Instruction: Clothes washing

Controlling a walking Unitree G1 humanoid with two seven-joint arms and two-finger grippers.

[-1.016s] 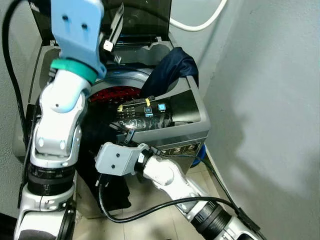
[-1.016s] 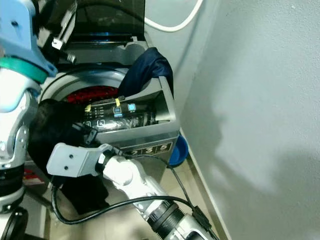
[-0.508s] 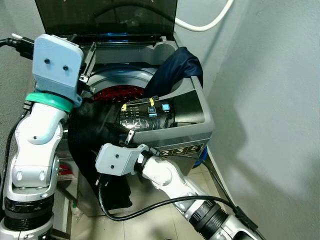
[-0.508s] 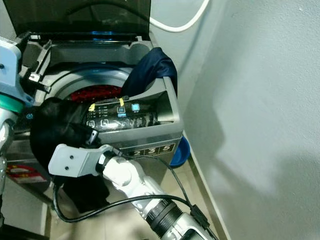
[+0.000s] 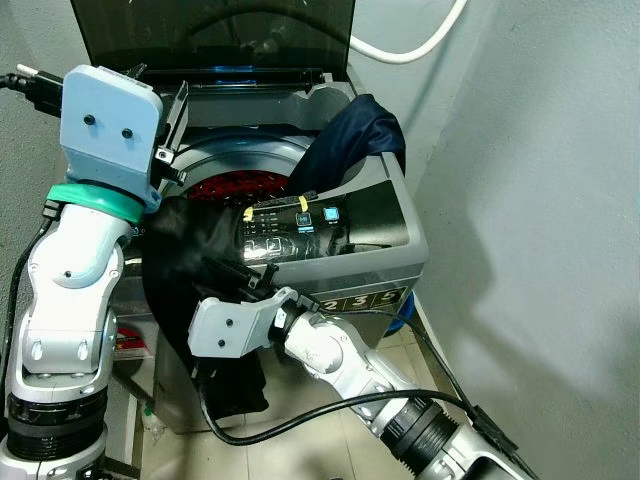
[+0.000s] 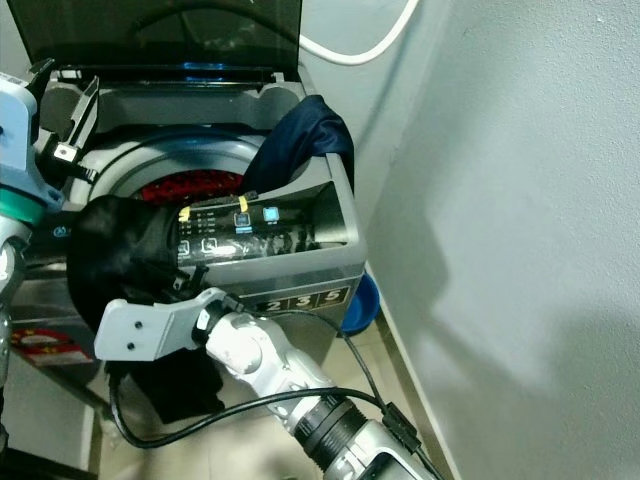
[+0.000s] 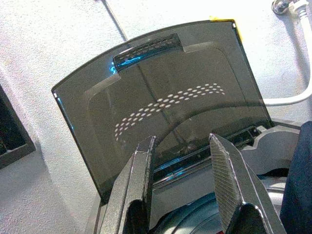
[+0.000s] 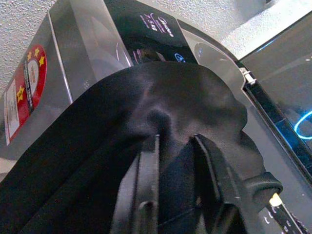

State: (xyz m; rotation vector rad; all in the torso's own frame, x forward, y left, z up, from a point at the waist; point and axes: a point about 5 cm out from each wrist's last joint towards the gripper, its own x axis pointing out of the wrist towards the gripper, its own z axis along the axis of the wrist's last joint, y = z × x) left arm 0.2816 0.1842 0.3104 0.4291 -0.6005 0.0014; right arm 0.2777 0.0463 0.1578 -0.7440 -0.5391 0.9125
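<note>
A black garment (image 5: 185, 270) hangs over the front left corner of the top-loading washing machine (image 5: 385, 262) and down its front. My right gripper (image 5: 240, 272) is low at that corner, open at the black garment (image 8: 185, 107); its fingers (image 8: 146, 190) stand apart. My left gripper (image 5: 175, 135) is raised at the machine's left rim, open and empty, pointing at the lid (image 7: 165, 97). A navy garment (image 5: 345, 140) is draped over the right rim. Something red (image 5: 225, 187) lies in the drum.
The dark lid (image 5: 220, 30) stands open at the back. A white hose (image 5: 410, 45) runs along the wall behind. A grey wall closes in on the right, with a blue basin (image 6: 358, 300) on the floor by the machine.
My left arm has swung from over the drum to the machine's left side. My right gripper has dropped a little and is still open at the black garment.
</note>
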